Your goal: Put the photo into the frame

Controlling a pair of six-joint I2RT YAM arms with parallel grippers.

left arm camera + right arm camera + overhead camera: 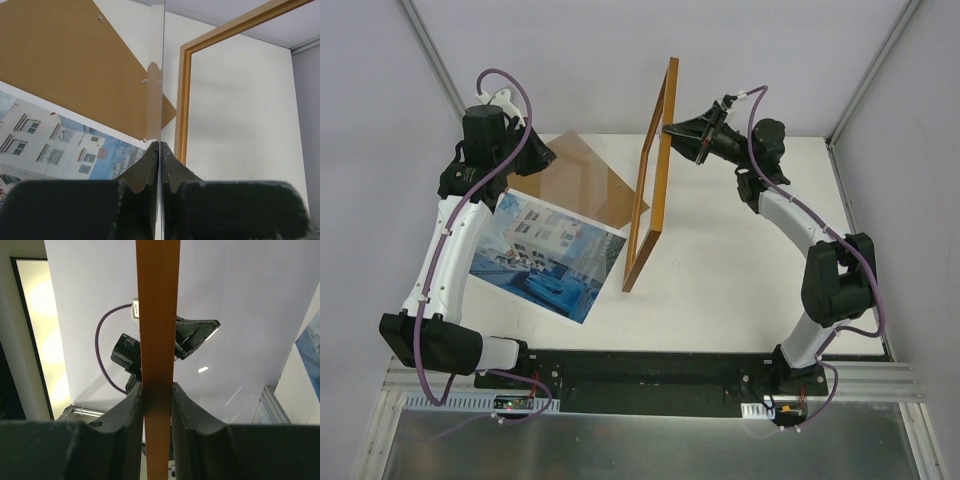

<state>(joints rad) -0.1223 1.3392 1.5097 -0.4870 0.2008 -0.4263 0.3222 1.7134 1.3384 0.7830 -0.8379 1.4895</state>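
Note:
The photo [548, 257], a print of blue-toned and white buildings, lies flat on the table at the left and also shows in the left wrist view [60, 145]. The frame [655, 170], a thin orange-brown wooden border, stands upright on its lower edge in mid-table. My right gripper [670, 130] is shut on its upper rail, which passes between the fingers [158, 387]. My left gripper [550, 157] sits left of the frame, shut [159, 144] on a thin clear pane [161, 75] seen edge-on. The empty frame border [184, 100] shows just right of the pane.
A plain brown board [605, 200] lies flat behind the photo, partly under its far edge, between my left gripper and the frame. Grey walls close in the back and sides. A black rail [650, 375] runs along the near table edge.

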